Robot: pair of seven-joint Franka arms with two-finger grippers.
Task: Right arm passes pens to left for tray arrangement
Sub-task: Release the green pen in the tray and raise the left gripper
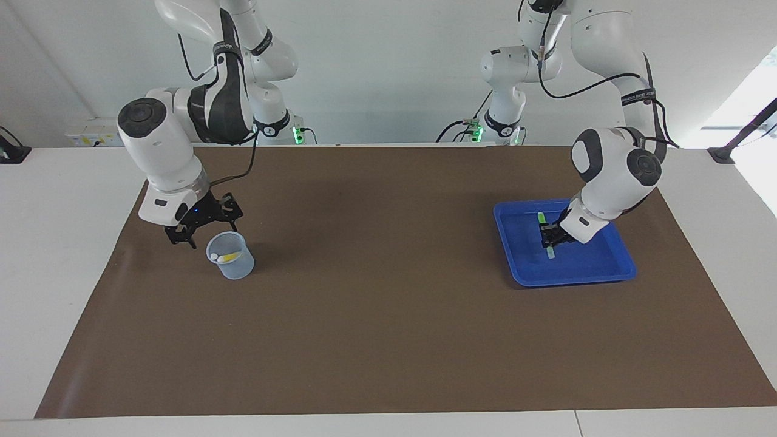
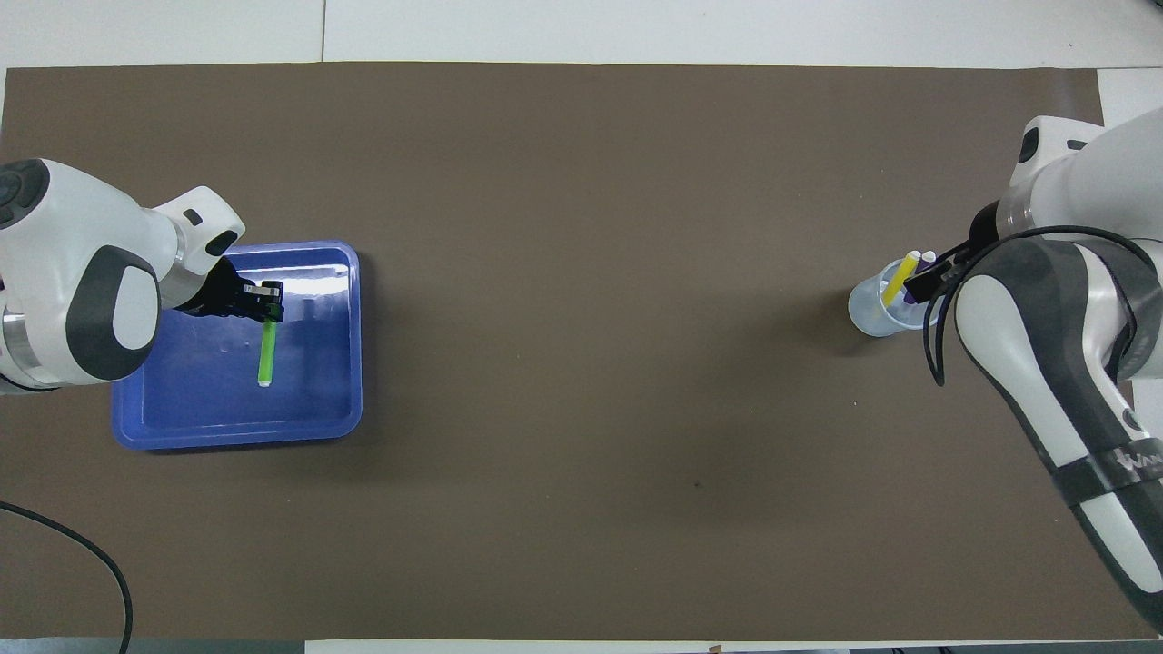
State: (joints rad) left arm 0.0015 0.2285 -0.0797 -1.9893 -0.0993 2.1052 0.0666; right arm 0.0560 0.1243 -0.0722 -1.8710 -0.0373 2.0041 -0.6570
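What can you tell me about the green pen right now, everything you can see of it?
The green pen is a slim bright-green marker with a pale tip. It is low inside the blue tray, roughly level, lengthwise toward and away from the robots. The left tool is shut on its farther end. Whether it touches the tray floor is unclear.

Robotics lab: two table-mounted arms

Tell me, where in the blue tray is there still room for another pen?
The tray has bare floor on both sides of the green pen: a wide patch toward its outer rim and a narrower strip toward the cup. The corner by the left gripper, which is shut on the pen, is crowded. The right gripper is open beside the cup.
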